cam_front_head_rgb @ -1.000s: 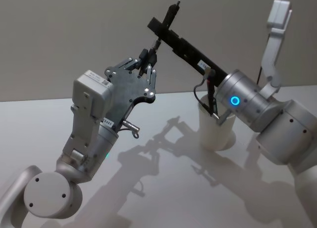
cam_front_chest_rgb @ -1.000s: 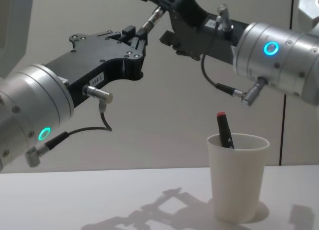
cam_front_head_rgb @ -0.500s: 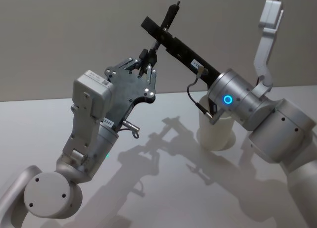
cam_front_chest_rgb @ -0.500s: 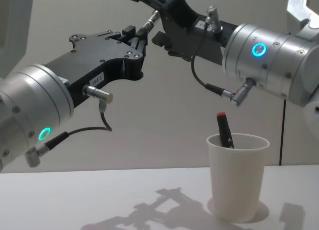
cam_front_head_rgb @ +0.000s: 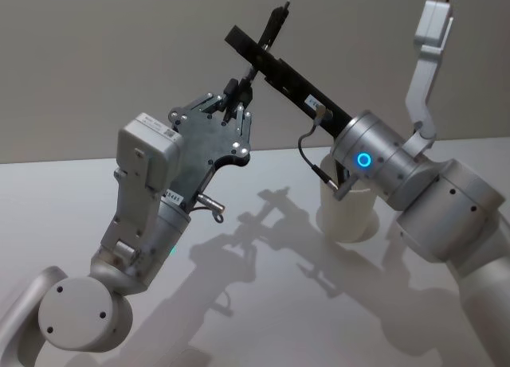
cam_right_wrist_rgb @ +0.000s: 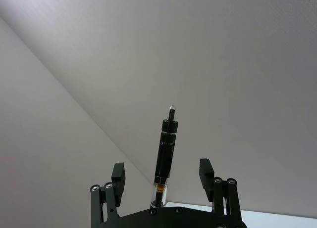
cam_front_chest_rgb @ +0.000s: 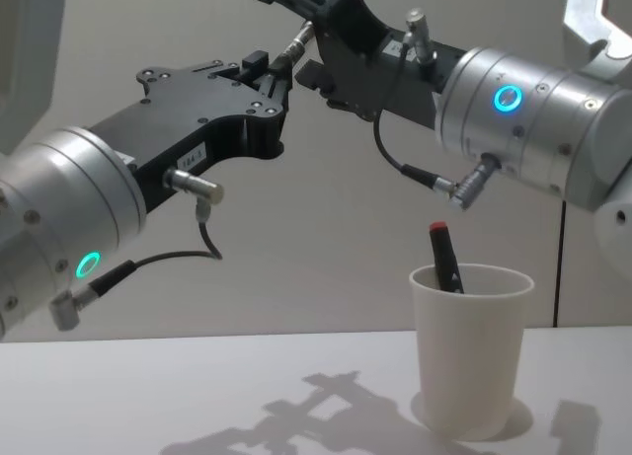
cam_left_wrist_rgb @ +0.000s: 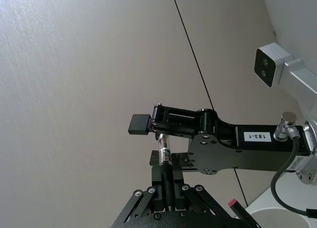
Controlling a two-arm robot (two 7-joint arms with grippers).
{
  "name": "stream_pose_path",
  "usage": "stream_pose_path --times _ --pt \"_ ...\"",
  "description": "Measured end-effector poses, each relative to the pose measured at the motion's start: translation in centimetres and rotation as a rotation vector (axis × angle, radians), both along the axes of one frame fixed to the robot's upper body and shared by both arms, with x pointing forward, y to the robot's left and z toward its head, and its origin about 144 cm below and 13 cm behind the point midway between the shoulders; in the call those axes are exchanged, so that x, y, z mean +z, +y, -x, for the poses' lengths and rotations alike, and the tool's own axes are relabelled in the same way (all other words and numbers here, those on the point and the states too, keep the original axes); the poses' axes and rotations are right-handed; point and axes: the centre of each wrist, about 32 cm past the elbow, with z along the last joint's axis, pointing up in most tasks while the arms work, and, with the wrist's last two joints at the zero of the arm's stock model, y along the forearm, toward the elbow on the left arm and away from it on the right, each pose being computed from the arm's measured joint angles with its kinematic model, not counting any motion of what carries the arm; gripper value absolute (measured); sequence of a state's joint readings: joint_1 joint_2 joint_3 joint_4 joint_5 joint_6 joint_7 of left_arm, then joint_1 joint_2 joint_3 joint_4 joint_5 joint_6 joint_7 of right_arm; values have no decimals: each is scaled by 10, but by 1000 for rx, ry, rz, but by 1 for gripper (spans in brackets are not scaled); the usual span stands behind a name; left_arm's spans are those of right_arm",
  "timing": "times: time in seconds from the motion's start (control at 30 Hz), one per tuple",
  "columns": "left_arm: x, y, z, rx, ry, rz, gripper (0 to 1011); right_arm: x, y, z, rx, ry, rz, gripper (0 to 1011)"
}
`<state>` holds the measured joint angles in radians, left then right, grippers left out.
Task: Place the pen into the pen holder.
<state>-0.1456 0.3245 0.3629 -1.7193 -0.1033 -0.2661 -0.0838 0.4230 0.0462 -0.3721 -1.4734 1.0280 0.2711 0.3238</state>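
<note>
I see both arms lifted high above the white table [cam_front_chest_rgb: 197,396], with the two grippers meeting in the air. My left gripper [cam_front_head_rgb: 239,96] is closed on the lower end of the pen [cam_front_head_rgb: 259,56], a slim black and silver one that stands tilted upward. My right gripper [cam_front_chest_rgb: 296,3] comes from the other side, and its fingers [cam_right_wrist_rgb: 117,177] stand apart on both sides of the pen barrel without touching it, as the right wrist view shows.

The pen holder [cam_front_chest_rgb: 472,346] is a white paper cup standing upright on the table, below the right arm and well under the pen. Another dark pen with a red cap [cam_front_chest_rgb: 443,253] already leans inside it. In the head view my right forearm [cam_front_head_rgb: 382,164] covers part of the cup rim.
</note>
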Motion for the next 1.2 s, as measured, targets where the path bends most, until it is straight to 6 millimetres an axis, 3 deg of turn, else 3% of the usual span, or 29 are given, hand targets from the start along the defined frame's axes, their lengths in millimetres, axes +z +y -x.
stream_pose_path --times 0.4,0.63,0.87,0.93,1.2 --pt "0 0 0 0 0 0 121 0 1 0 3 2 -7 667" --pt "0 0 0 0 0 0 123 0 1 0 4 2 -9 396" --pt "0 0 0 0 0 0 121 0 1 0 5 2 -10 198" --pt "0 0 0 0 1 0 121 0 1 0 7 1 -12 154" --pt "0 0 0 0 1 0 123 0 1 0 6 2 -12 149"
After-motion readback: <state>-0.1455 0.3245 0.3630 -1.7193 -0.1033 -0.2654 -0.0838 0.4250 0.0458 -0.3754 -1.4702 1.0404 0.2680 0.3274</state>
